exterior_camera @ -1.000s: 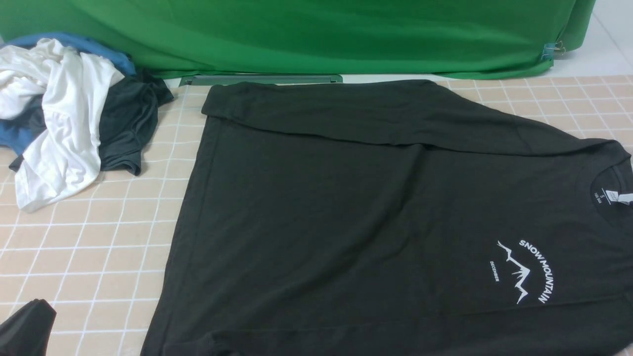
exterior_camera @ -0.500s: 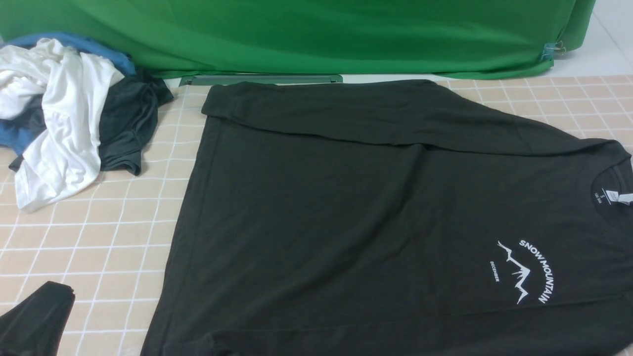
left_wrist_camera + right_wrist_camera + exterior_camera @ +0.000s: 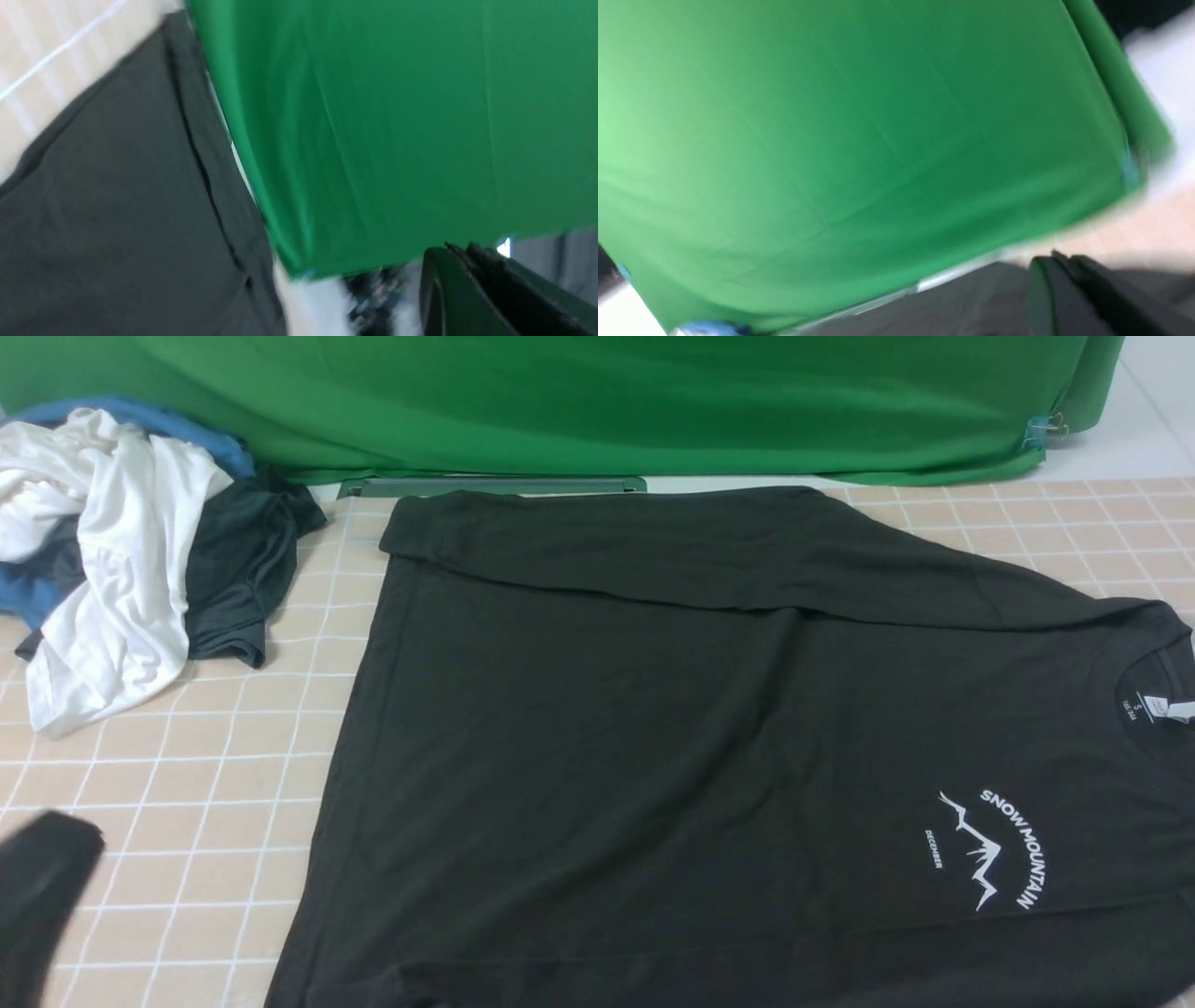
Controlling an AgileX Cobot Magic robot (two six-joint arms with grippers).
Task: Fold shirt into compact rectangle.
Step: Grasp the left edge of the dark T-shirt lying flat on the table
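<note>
Shirt (image 3: 653, 756) laid flat; left pincer (image 3: 45, 868) and right pincer (image 3: 1064, 289) both closed, nothing seen in them.
I see the shirt spread over the middle and right of the tabletop (image 3: 187, 784), collar rightward, far edge folded onto itself; my left pincer is a blur at the near left, apart from it.

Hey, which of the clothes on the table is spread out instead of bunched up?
The large black T-shirt with the white mountain print. The white garment, blue garment and dark grey garment lie crumpled in a heap, far left.
</note>
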